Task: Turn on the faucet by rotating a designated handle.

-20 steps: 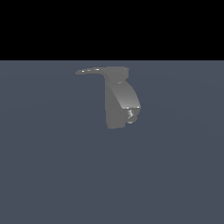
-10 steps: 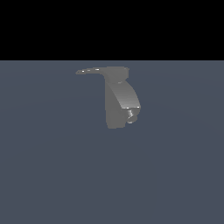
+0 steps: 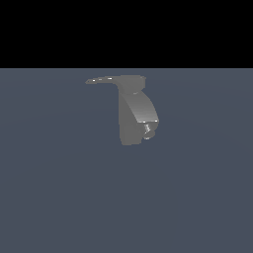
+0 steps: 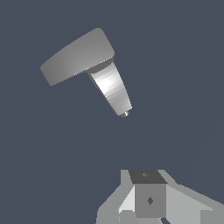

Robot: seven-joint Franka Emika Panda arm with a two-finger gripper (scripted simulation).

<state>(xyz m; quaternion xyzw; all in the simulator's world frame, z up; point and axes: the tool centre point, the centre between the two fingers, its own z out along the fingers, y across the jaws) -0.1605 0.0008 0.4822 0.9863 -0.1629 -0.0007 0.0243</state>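
The grey faucet (image 3: pixel 132 116) stands upright on the dark floor, its thick spout curving down to a small round nozzle (image 3: pixel 147 129). The thin flat handle (image 3: pixel 103 79) projects from the top cap toward the exterior view's left. From the wrist camera I see the faucet (image 4: pixel 109 85) from above, with the broad flat handle (image 4: pixel 72 59) and the bright tapering spout ending in a nozzle (image 4: pixel 124 113). My gripper (image 4: pixel 146 177) shows only as grey blocks at the picture's edge, well apart from the faucet. Whether its fingers are open or shut does not show. No arm or gripper appears in the exterior view.
A plain dark blue-grey floor (image 3: pixel 59 197) surrounds the faucet on all sides. A black band fills the upper part of the exterior view.
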